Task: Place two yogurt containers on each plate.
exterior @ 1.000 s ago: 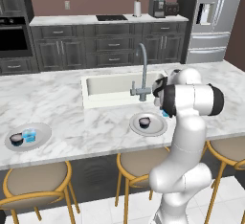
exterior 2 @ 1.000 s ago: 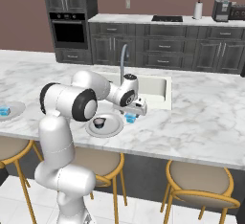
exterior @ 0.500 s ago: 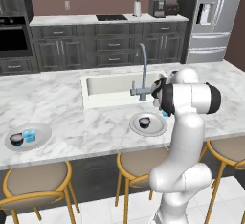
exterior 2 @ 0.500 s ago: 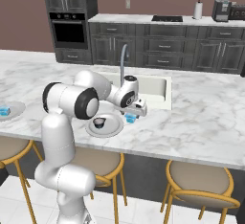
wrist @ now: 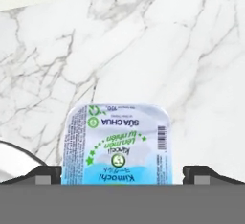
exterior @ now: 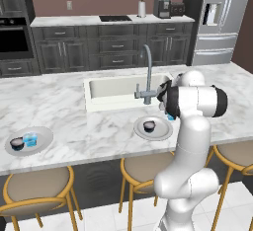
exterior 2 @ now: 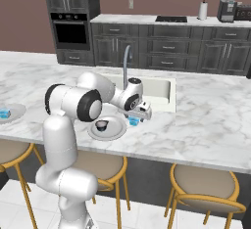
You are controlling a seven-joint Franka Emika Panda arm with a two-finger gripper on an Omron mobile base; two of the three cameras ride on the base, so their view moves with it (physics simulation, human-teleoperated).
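A translucent light blue yogurt cup (wrist: 117, 144) with a printed lid stands on the marble counter. My gripper (wrist: 123, 175) is open, one fingertip (wrist: 48, 174) at each side of the cup. From the right base, the same cup (exterior 2: 133, 121) sits just right of the near plate (exterior 2: 113, 131), under my gripper (exterior 2: 139, 113). That plate (exterior: 159, 132) carries one dark cup (exterior: 148, 125). The far left plate (exterior: 42, 137) holds a dark cup (exterior: 17, 143) and a light blue cup (exterior: 30, 138). My own arm partly hides the gripper in the left base view.
A sink (exterior: 116, 89) with a tall faucet (exterior: 147, 72) lies just behind the near plate. Tan stools (exterior 2: 203, 186) stand along the counter's front edge. Bare marble (exterior 2: 206, 120) stretches to the right of the cup.
The hand has dipped very slightly over the light blue cup. Cups and plates have not moved.
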